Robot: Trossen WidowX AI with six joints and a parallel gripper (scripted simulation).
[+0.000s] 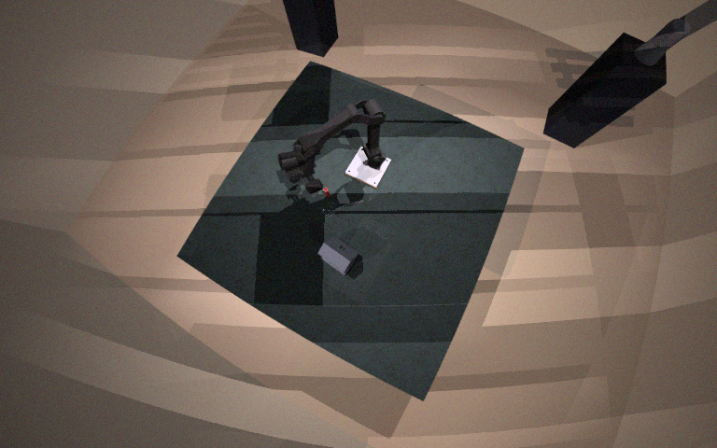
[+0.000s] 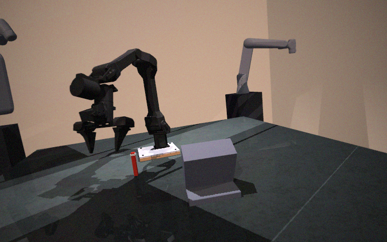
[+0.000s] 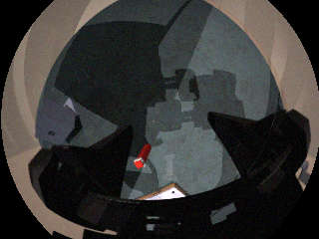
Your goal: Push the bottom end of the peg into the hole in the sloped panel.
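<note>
A red peg (image 1: 327, 192) (image 2: 134, 165) (image 3: 144, 155) with a pale rim at its top stands upright on the table; its top looks flat-sided. My gripper (image 2: 104, 151) (image 3: 170, 121) is open and empty, fingers pointing down, above the table. In the exterior view it hangs to the left of the peg and higher. In the wrist view the peg shows low between the fingers, close to the left one. The grey block with the sloped panel (image 1: 338, 258) (image 2: 209, 171) (image 3: 56, 119) stands apart from the peg. Its small dark hole (image 1: 343, 247) (image 3: 52, 133) is hidden in the exterior view.
The arm's white base plate (image 1: 354, 171) (image 2: 144, 153) (image 3: 160, 194) lies close to the peg. A dark pedestal (image 1: 608, 94) (image 2: 244, 105) with a grey arm (image 2: 265, 43) stands beyond the table. Another dark pedestal (image 1: 312, 26) (image 2: 9, 148) stands beyond the table too.
</note>
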